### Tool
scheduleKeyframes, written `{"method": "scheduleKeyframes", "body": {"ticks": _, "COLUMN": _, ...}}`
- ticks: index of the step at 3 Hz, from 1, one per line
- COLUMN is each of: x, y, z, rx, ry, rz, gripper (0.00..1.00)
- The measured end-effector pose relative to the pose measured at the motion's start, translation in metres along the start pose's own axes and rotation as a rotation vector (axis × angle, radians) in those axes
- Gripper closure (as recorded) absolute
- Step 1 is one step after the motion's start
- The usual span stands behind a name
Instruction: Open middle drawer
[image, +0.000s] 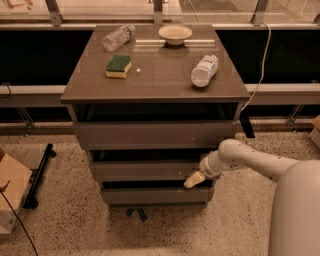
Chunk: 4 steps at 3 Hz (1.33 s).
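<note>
Since the middle drawer (145, 170) has no handle, the tool (194, 179) sits at its lower right corner, by the dark gap beneath, likely to catch that edge; whether it is wide or narrow I cannot tell. The drawer lies between the top drawer (150, 134) and the bottom drawer (150, 195), seemingly shut.

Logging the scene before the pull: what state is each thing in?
Grey-brown flat-fronted middle drawer: looks shut.
Taller top drawer: looks shut.
Smallest bottom drawer: looks shut.
Pale gripper: at middle drawer's lower right corner.
Clear plastic bottle, back left: lying down.
Labelled plastic bottle, right: lying down.
Pale round bowl: upright.
Green-yellow sponge: flat.
</note>
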<state>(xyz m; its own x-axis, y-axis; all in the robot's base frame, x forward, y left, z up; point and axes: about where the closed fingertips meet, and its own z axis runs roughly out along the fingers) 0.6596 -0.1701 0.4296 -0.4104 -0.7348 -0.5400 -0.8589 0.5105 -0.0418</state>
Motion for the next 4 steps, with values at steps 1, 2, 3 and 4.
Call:
{"method": "scheduleKeyframes", "body": {"ticks": 1, "x": 0.0034, "y": 0.0115, "z": 0.0130, "rx": -0.041, "ry": 0.025, "rz": -0.011, "gripper": 0.43}}
{"method": "scheduleKeyframes", "body": {"ticks": 2, "x": 0.0036, "y": 0.0139, "z": 0.0128, "rx": -0.046, "ry": 0.030, "rz": -0.017, "gripper": 0.66}}
{"method": "scheduleKeyframes", "body": {"ticks": 3, "x": 0.0016, "y": 0.0137, "z": 0.0096, "rx": -0.046, "ry": 0.030, "rz": -0.017, "gripper": 0.89}}
{"method": "scheduleKeyframes", "body": {"ticks": 4, "x": 0.0008, "y": 0.0137, "z": 0.0083, "rx": -0.046, "ry": 0.030, "rz": -0.017, "gripper": 0.88}}
